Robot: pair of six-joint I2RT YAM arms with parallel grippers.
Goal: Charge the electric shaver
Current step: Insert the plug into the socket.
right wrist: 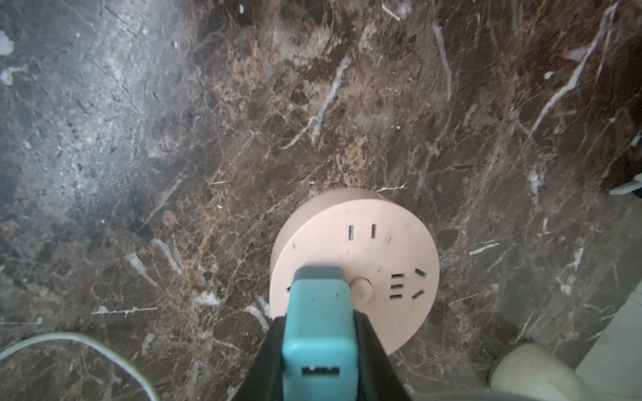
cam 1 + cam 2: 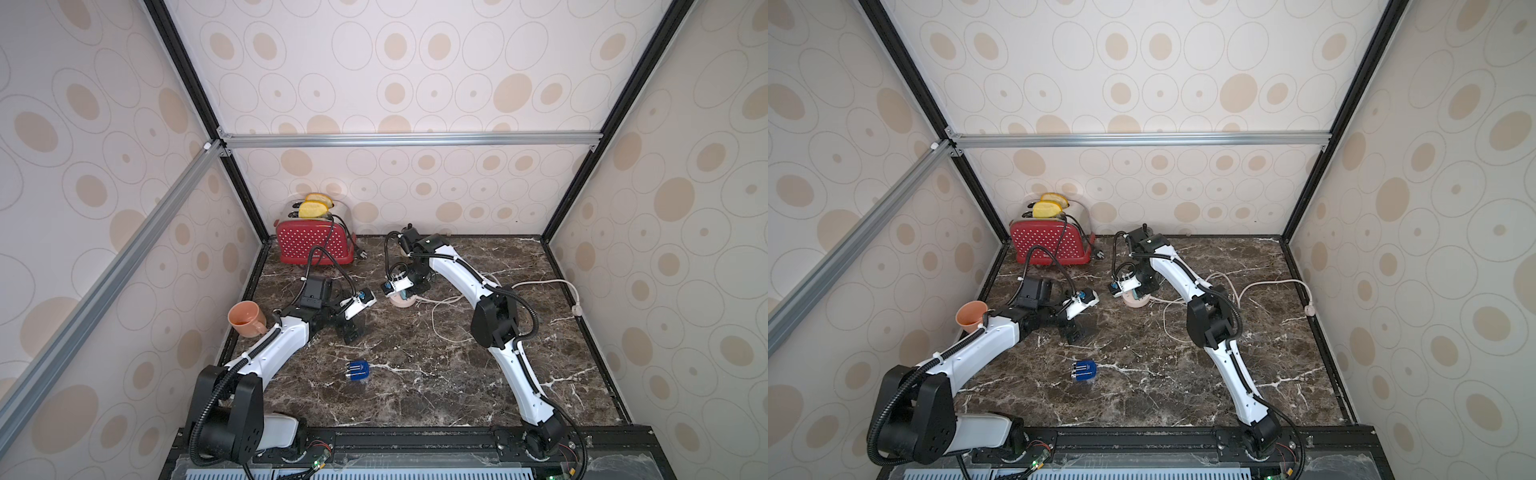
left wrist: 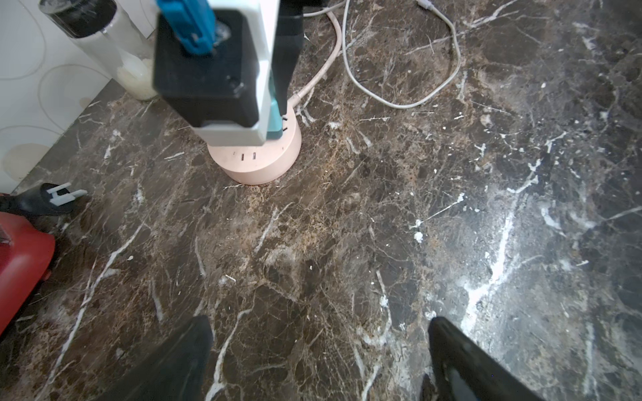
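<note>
Left gripper point(image 3: 323, 357): fingers spread wide, empty. Electric shaver point(image 2: 356, 371) lies flat on the marble point(image 2: 415, 399), near those fingers, untouched. Probably light, rigid and slick-faced; pinch across its long edges. Right gripper point(image 1: 319, 347): clamped on the teal adapter point(image 1: 318, 312), which meets the pink hub point(image 1: 382, 243).

We see the electric shaver point(image 2: 357, 371) lying front-centre on the tabletop point(image 2: 436, 395), the socket hub point(image 2: 402, 301) behind it, toaster point(image 2: 311, 247) back-left, mug point(image 2: 245, 318) at left.
</note>
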